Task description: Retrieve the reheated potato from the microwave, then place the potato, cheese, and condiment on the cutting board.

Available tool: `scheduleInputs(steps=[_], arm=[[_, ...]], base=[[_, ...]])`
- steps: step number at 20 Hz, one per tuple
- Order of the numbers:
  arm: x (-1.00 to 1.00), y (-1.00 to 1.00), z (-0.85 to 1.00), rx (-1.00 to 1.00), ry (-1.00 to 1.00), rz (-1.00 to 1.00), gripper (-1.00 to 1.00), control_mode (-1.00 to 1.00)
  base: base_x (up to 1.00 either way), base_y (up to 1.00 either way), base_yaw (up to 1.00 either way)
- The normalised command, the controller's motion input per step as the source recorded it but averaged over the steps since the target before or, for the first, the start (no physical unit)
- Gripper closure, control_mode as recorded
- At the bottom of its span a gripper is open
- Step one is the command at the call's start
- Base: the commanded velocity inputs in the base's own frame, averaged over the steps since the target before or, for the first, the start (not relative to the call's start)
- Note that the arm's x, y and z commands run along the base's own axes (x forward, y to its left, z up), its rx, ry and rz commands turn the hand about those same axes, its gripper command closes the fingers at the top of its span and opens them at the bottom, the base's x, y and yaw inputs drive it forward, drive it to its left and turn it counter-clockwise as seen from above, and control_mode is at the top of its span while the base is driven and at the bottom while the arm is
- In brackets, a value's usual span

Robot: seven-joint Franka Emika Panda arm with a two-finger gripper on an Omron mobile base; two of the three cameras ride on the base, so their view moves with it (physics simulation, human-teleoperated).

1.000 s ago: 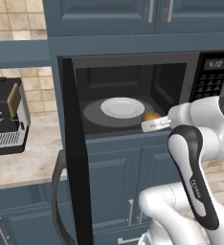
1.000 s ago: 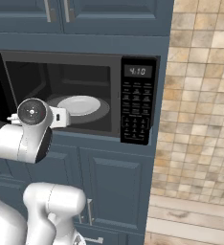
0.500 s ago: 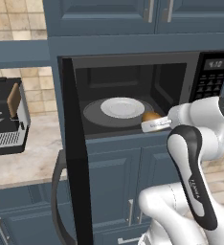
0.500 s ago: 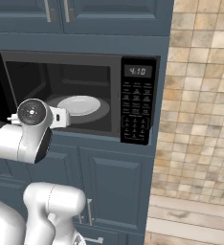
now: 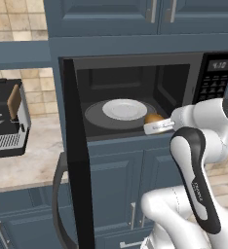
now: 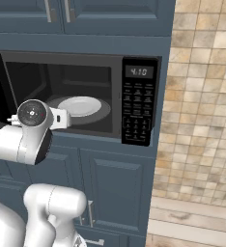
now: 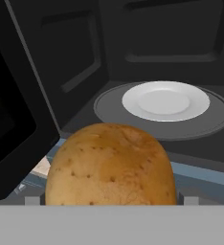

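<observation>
No change over the last second: hand [image 5: 157, 126] holds at the microwave [image 5: 135, 97] mouth, jaws wide, clamped on the potato. Potato [image 7: 110, 165] between them, 5 o'clock of plate [image 7: 165, 100]. Grasp done.

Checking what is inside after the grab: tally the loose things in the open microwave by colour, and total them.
White: 1, the round white plate on the dark turntable.
Golden-brown: 0, the oval golden-brown potato is in the gripper, out in front of the microwave.
Total: 1
</observation>
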Motion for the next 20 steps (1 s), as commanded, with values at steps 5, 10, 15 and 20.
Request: scheduleInputs(steps=[5,10,15,20], arm=[[0.0,0.0,0.0,0.0,0.0,0.0,1.0,1.0],[0.0,0.0,0.0,0.0,0.0,0.0,1.0,1.0],[0.0,0.0,0.0,0.0,0.0,0.0,1.0,1.0],[0.0,0.0,0.0,0.0,0.0,0.0,1.0,1.0]], base=[[0.0,0.0,0.0],[0.0,0.0,0.0],[-0.22,-0.01,0.0],[-0.58,0.0,-0.01]])
